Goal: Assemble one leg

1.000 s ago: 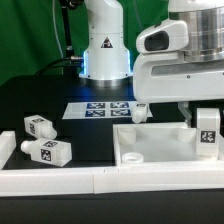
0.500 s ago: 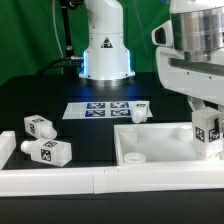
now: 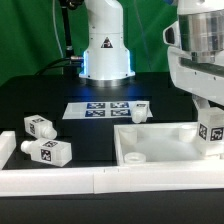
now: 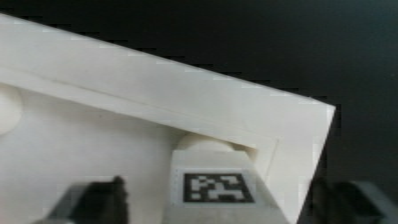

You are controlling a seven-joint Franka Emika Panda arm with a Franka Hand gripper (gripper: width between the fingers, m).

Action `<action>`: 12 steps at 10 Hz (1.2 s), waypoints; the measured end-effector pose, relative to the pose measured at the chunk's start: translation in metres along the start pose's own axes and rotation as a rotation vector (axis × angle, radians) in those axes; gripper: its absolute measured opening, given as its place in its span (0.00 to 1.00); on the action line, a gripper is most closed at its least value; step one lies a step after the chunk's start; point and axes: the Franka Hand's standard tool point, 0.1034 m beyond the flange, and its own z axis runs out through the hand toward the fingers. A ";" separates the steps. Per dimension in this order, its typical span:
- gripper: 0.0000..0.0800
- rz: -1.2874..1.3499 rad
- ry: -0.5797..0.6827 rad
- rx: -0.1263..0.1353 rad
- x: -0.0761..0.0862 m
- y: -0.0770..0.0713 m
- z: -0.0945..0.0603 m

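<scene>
My gripper (image 3: 212, 118) is at the exterior view's right edge, opening around a leg (image 3: 212, 135), a chunky white peg with a square tag. The leg is upright at the right corner of the white tabletop panel (image 3: 150, 150), inside its raised rim. In the wrist view the leg (image 4: 217, 180) shows between my two dark fingers (image 4: 98, 200), pointing at the panel's corner (image 4: 214, 105). I cannot tell whether the leg touches the panel.
Two loose legs (image 3: 40, 126) (image 3: 50, 151) lie at the exterior view's left, and another (image 3: 140, 113) lies behind the panel. The marker board (image 3: 100, 108) lies before the robot base (image 3: 105, 50). A white rail (image 3: 60, 180) runs along the front.
My gripper has moved toward the exterior view's right, carrying the leg toward the panel's right corner. The loose legs and the panel have not moved.
</scene>
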 end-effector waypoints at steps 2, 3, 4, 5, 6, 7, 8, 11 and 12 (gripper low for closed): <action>0.80 -0.461 0.012 -0.008 0.001 0.001 -0.003; 0.80 -0.594 0.020 -0.005 0.000 0.000 -0.007; 0.81 -0.610 0.024 0.002 -0.001 0.001 -0.013; 0.81 -0.696 0.023 -0.001 0.000 0.003 -0.012; 0.81 -0.776 0.022 -0.004 0.000 0.003 -0.011; 0.81 -0.935 0.034 -0.016 0.002 0.003 -0.012; 0.81 -1.128 0.053 -0.036 0.004 0.003 -0.012; 0.78 -1.318 0.088 -0.035 0.007 0.000 -0.008; 0.78 -1.306 0.088 -0.034 0.007 0.000 -0.008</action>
